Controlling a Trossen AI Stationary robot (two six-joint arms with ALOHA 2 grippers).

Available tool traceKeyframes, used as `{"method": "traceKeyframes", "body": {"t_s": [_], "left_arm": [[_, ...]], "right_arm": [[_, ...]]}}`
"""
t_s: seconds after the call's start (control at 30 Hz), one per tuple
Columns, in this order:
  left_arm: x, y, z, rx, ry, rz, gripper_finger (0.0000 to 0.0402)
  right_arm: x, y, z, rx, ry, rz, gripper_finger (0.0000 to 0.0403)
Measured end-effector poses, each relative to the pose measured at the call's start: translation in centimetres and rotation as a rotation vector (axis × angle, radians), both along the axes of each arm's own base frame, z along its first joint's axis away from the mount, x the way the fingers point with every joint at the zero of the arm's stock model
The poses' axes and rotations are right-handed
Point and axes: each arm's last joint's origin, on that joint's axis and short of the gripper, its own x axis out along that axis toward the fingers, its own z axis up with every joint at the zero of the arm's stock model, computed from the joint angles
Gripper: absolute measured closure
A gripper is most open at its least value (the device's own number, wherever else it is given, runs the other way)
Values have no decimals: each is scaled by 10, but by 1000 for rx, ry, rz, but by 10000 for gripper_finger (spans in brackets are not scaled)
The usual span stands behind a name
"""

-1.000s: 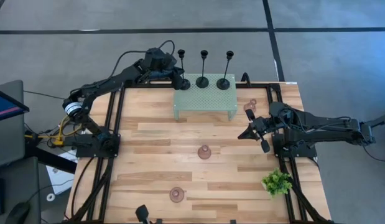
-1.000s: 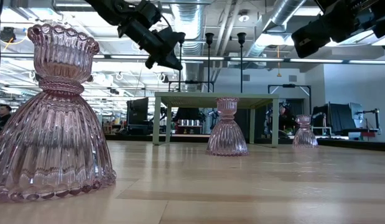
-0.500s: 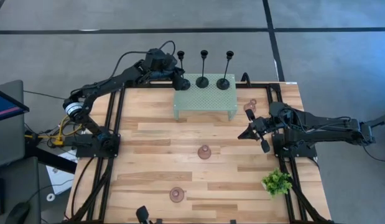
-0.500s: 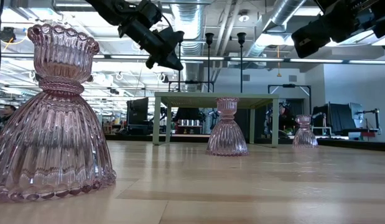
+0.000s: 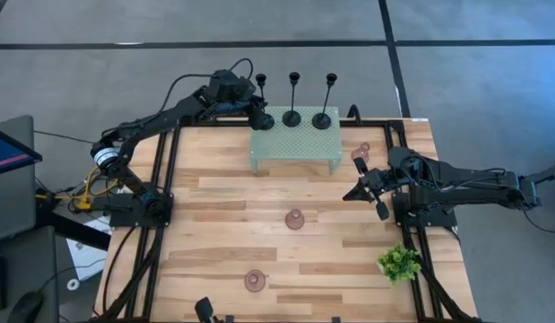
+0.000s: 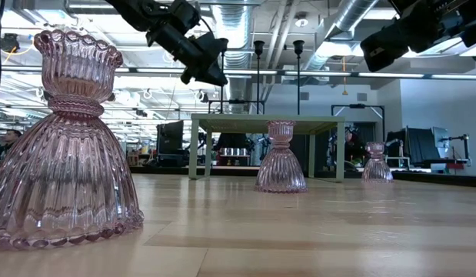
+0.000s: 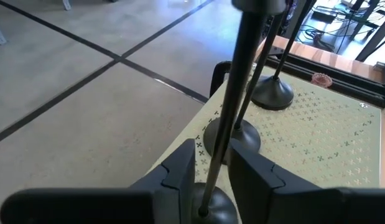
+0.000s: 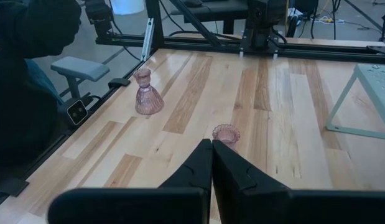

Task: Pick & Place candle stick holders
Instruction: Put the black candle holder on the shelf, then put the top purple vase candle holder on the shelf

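Pink ribbed glass cone holders [image 5: 255, 280] [image 5: 295, 219] [image 5: 362, 149] upright on wooden table [image 5: 223, 233]. Right gripper [image 5: 381, 212] near right edge, fingers together, empty. Left gripper [image 7: 211, 177] at mint-green mesh shelf [image 5: 295, 144], fingers slightly apart around slim black stemmed holder [image 7: 236, 93]; two more alongside.

Light wood table [image 5: 223, 193]. Mint-green mesh shelf [image 5: 295, 144] at far edge, landmark. Three black candle stick holders [image 5: 292, 117] on shelf top. Three pink glass holders [image 5: 295, 219] on tabletop, two nearer than shelf, one beside its right end. Small green plant [image 5: 399, 263] off shelf's near right.
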Motion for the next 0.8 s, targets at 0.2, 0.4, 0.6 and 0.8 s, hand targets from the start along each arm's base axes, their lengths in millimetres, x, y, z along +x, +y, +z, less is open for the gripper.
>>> {"method": "traceKeyframes", "body": {"t_s": [0.2, 0.4, 0.6, 0.8], "left_arm": [[-6, -5, 9, 19, -24, -1, 289], [-17, -15, 22, 29, -52, -37, 277], [-31, -28, 28, -2, -18, -50, 275], [-46, -45, 32, -43, 31, -67, 275]], "right_arm": [[0, 0, 0, 15, 6, -5, 403], [0, 0, 0, 18, 8, -6, 403], [0, 0, -1, 28, 15, -9, 403], [0, 0, -1, 27, 16, -8, 403]]}}
